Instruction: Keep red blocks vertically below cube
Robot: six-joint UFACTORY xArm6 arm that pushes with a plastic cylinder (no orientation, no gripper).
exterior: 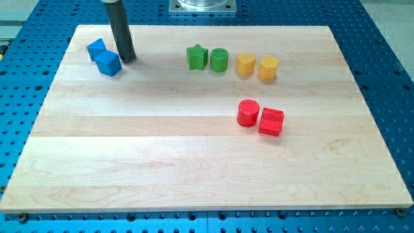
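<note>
A red cylinder [248, 112] and a red block [272, 121] of blocky shape lie side by side right of the board's middle, touching or nearly so. A blue cube [108, 63] sits at the top left, with a second blue block [96, 48] just up-left of it. My tip [128, 59] rests on the board right beside the blue cube, on its right side. The dark rod rises from it out of the view's top.
A green star [196, 57] and a green cylinder [219, 59] sit at top centre. Two yellow blocks [245, 65] [268, 66] sit to their right. The wooden board [194, 162] lies on a blue perforated table.
</note>
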